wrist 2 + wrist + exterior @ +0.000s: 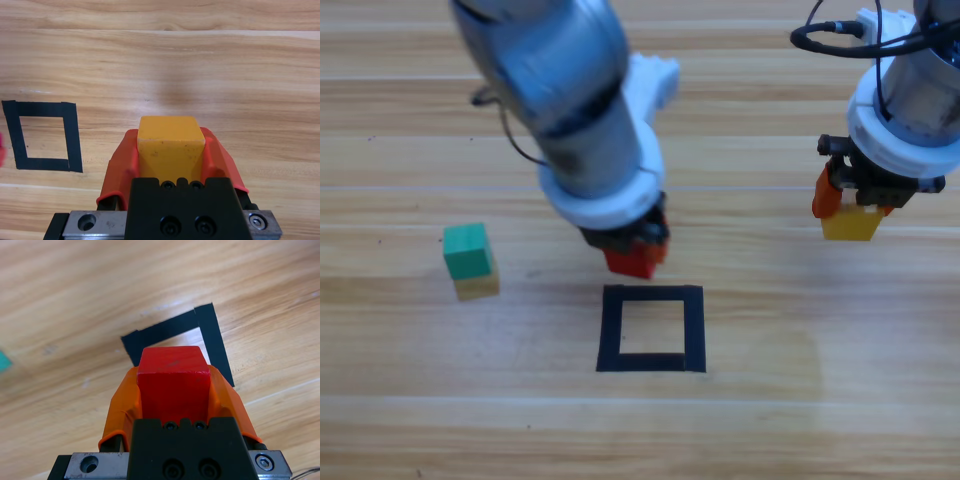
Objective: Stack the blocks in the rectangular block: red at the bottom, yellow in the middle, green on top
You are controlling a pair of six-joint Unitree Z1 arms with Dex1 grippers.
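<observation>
My left gripper (638, 250) is shut on the red cube (628, 262), which hangs just behind the far edge of the black tape square (650, 362). From the left wrist, the red cube (173, 382) sits between the orange jaws with a corner of the tape square (214, 340) beyond it. At the right, my right gripper (855, 205) is shut on the yellow cube (850, 225), well away from the square. The right wrist view shows the yellow cube (170, 142) in the jaws and the tape square (72, 135) to its left. The green cube (467, 250) rests on a yellowish block at the left.
The wooden table (800, 400) has bare surface in front of and around the square. A dull yellowish block (478, 287) shows right below the green cube. A sliver of green (2, 361) shows at the left wrist view's left edge.
</observation>
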